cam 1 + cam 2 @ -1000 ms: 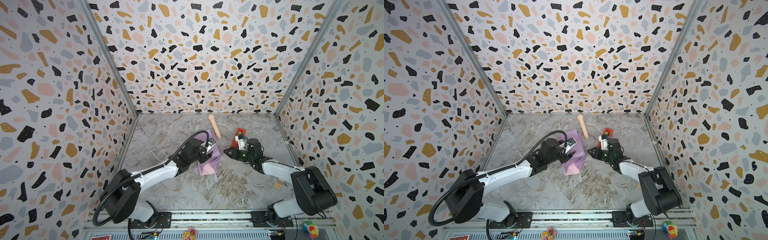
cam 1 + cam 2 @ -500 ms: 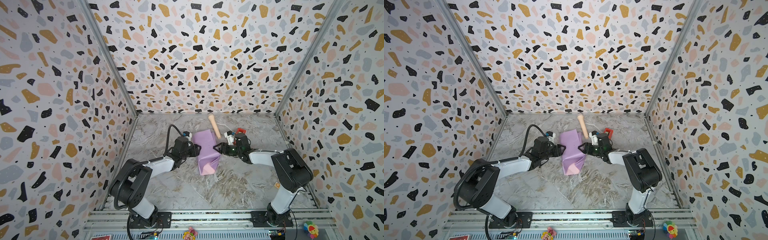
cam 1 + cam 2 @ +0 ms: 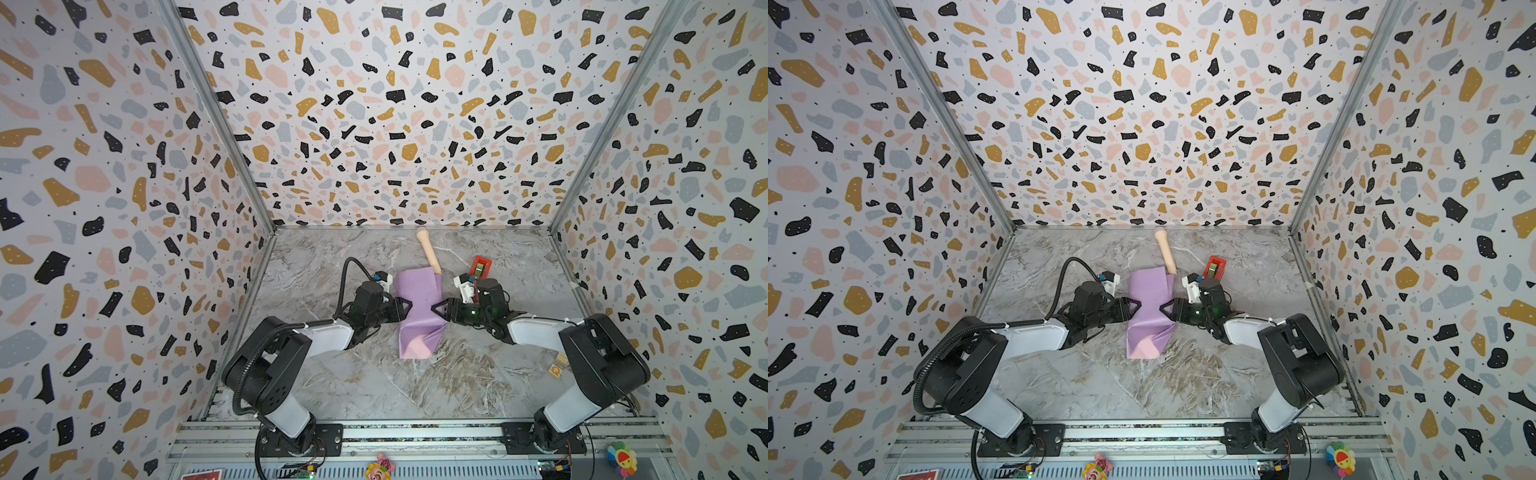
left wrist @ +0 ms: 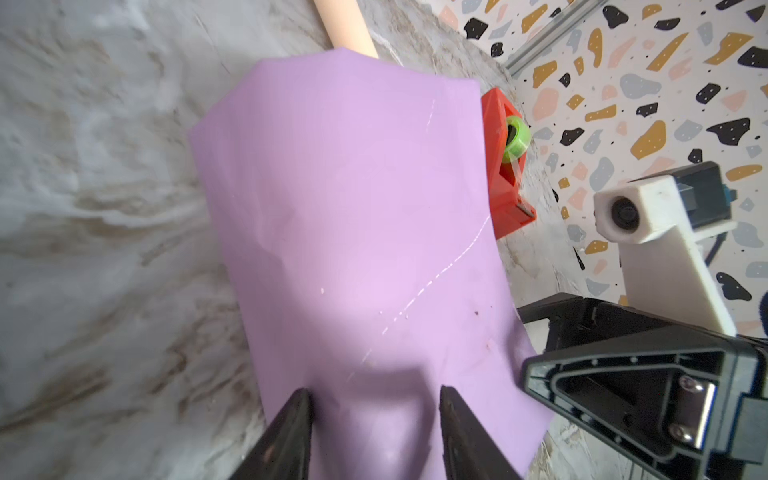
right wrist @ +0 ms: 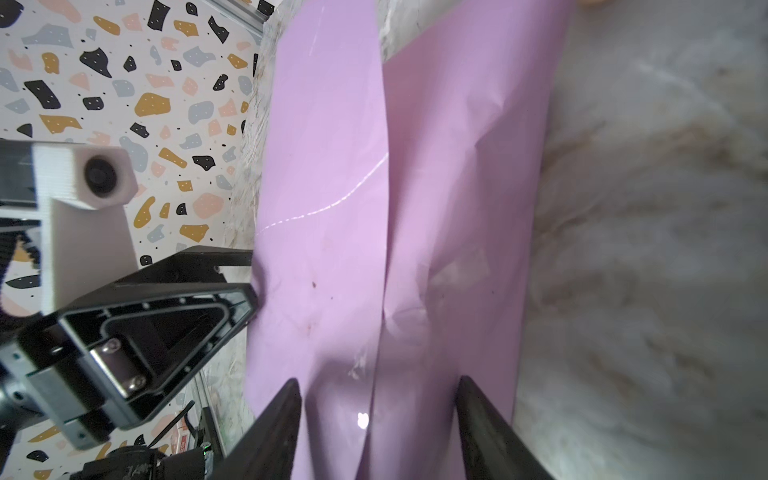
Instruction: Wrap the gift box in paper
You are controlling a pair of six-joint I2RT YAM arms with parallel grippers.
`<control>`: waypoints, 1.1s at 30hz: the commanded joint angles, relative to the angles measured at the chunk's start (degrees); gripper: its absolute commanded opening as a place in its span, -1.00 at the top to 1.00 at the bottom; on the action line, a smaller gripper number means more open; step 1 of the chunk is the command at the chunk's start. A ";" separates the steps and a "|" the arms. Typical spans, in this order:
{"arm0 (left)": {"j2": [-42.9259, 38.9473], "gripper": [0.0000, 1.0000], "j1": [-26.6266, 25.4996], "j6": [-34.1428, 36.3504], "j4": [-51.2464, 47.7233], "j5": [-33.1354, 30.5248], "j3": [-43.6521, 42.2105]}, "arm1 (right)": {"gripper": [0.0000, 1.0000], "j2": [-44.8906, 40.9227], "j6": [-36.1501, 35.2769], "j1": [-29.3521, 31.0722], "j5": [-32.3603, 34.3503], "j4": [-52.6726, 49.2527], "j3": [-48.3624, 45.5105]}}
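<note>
The paper (image 3: 417,286) (image 3: 1148,291) lies mid-table as a long lilac bundle folded over itself, with a pale pink corner (image 3: 417,347) showing at its near end. The gift box is hidden. My left gripper (image 3: 409,306) (image 3: 1133,305) meets the bundle's left edge. Facing it, my right gripper (image 3: 434,309) (image 3: 1163,309) meets the right edge. In the left wrist view the left gripper (image 4: 376,392) is open, its fingers spread over lilac paper (image 4: 353,208). The right gripper (image 5: 378,382) is open too, straddling the fold seam of the paper (image 5: 332,166).
A beige toy microphone (image 3: 428,251) lies just behind the paper, pointing at the back wall. A red tape dispenser (image 3: 480,266) (image 4: 500,166) stands behind the right gripper. A small wooden block (image 3: 556,368) sits near the right arm's base. Patterned walls enclose three sides.
The left gripper came off the top of the paper to its left edge. The right gripper moved from the tape dispenser to the right edge. The paper now lies flatter.
</note>
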 commanded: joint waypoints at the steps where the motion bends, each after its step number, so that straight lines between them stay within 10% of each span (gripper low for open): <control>1: -3.17 -0.10 -1.22 0.32 2.66 2.25 -0.87 | -0.25 -6.25 -1.33 0.75 2.55 -3.42 -2.23; 7: -14.88 -0.23 0.82 6.29 -7.17 -8.27 -4.24 | -0.38 -17.37 -15.15 -0.48 16.71 -22.17 0.17; 13: -22.79 0.15 2.03 9.76 -19.06 -15.99 -10.43 | -0.43 -24.08 -22.13 8.89 20.94 -28.66 2.26; 19: -23.74 0.55 -1.45 7.74 -14.10 -12.78 -17.01 | -0.24 -13.99 -26.63 17.60 20.76 -29.60 12.16; 33: -16.00 0.65 -6.05 6.98 -4.41 -12.03 -17.02 | 0.22 -1.53 -29.54 17.35 21.58 -29.14 17.36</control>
